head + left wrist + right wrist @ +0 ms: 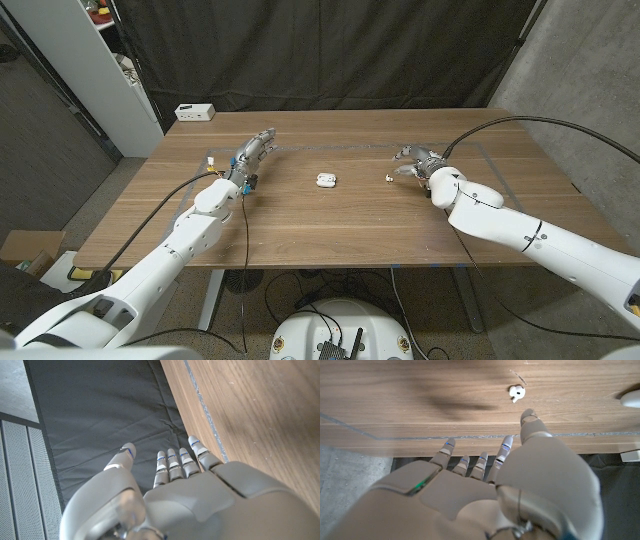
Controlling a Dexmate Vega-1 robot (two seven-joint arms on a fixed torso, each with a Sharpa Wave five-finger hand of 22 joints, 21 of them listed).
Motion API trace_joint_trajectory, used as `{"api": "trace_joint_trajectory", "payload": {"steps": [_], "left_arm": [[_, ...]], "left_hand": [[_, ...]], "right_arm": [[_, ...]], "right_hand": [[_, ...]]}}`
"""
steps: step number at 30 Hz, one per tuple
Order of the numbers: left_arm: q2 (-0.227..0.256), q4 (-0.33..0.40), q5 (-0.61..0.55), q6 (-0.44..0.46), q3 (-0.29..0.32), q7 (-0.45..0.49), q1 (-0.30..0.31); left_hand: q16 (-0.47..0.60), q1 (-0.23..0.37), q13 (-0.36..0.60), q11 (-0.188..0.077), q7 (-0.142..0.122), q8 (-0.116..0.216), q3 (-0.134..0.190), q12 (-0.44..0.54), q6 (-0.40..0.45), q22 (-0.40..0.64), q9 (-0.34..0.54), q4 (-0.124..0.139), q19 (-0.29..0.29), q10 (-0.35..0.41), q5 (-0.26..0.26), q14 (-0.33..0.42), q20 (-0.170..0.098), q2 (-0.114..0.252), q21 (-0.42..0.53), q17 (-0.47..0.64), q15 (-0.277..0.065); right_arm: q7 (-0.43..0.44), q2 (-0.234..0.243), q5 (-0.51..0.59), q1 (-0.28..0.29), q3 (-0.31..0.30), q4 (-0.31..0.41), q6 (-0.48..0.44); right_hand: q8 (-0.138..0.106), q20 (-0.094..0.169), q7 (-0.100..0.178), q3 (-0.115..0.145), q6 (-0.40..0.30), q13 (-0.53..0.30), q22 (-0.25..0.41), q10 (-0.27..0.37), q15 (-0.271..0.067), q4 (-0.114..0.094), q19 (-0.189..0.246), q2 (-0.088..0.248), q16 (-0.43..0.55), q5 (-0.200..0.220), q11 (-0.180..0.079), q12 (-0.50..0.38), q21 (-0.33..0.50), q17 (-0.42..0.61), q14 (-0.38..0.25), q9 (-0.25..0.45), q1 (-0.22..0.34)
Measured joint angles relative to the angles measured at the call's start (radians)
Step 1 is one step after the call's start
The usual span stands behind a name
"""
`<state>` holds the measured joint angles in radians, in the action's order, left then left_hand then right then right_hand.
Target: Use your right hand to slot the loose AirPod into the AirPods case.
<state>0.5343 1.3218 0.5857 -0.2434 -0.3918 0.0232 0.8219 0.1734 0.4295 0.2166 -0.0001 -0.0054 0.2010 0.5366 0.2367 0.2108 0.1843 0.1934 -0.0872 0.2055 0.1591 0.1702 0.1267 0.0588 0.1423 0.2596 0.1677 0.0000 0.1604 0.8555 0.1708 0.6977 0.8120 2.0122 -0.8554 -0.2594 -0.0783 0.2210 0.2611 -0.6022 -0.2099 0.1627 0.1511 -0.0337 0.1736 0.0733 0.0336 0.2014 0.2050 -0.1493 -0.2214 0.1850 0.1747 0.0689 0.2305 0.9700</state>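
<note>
I can read no text, label, brand or number on anything in front of me or on my hands.

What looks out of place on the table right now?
Only the AirPod, lying loose on the wood just ahead of the right hand, apart from its case. Nothing looks spilled or damaged.

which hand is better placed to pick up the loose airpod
Right. The right hand is open, close beside the loose AirPod. The left hand sits beyond the AirPods case, farther off.
</note>
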Motion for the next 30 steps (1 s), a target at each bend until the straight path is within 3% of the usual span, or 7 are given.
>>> {"api": "trace_joint_trajectory", "payload": {"steps": [13,21,30], "left_arm": [[-0.013,-0.012,-0.007,-0.004,-0.008,0.002,-0.013],[-0.018,-0.013,-0.012,-0.002,-0.012,0.009,-0.021],[-0.017,0.005,-0.017,0.01,-0.012,0.025,-0.02]], "left_hand": [[0.0,0.0,0.0,0.0,-0.001,0.0,0.0,0.0,0.012,0.0,0.0,-0.009,0.0,0.0,0.0,0.0,0.0,0.0,0.0,0.0,0.0],[0.0,0.0,0.0,-0.005,-0.004,0.0,0.0,0.0,0.015,0.0,0.0,-0.008,0.0,0.005,0.0,0.0,0.0,0.0,0.0,0.0,0.0],[0.0,0.0,0.0,-0.005,0.0,0.0,0.0,0.0,0.021,0.0,0.0,-0.008,0.0,0.005,0.0,0.0,0.0,0.0,-0.005,0.0,0.0]], "right_arm": [[0.005,-0.023,0.058,0.025,0.01,-0.053,0.041],[0.01,-0.039,0.083,0.037,0.006,-0.091,0.08],[0.016,-0.06,0.093,0.047,-0.009,-0.126,0.111]], "right_hand": [[-0.015,0.038,0.002,0.024,-0.071,-0.002,0.0,0.041,0.0,0.001,0.034,-0.012,0.006,0.008,-0.012,-0.012,0.001,0.0,-0.046,0.0,0.062],[-0.015,0.076,0.002,0.02,-0.107,-0.007,0.0,0.078,0.003,-0.002,0.072,-0.024,0.01,0.015,-0.01,-0.019,0.008,0.0,-0.085,0.0,0.073],[-0.015,0.093,0.0,0.013,-0.124,-0.007,0.0,0.104,-0.001,-0.014,0.09,-0.024,0.013,0.015,-0.002,-0.019,0.008,0.0,-0.116,0.0,0.073]]}}
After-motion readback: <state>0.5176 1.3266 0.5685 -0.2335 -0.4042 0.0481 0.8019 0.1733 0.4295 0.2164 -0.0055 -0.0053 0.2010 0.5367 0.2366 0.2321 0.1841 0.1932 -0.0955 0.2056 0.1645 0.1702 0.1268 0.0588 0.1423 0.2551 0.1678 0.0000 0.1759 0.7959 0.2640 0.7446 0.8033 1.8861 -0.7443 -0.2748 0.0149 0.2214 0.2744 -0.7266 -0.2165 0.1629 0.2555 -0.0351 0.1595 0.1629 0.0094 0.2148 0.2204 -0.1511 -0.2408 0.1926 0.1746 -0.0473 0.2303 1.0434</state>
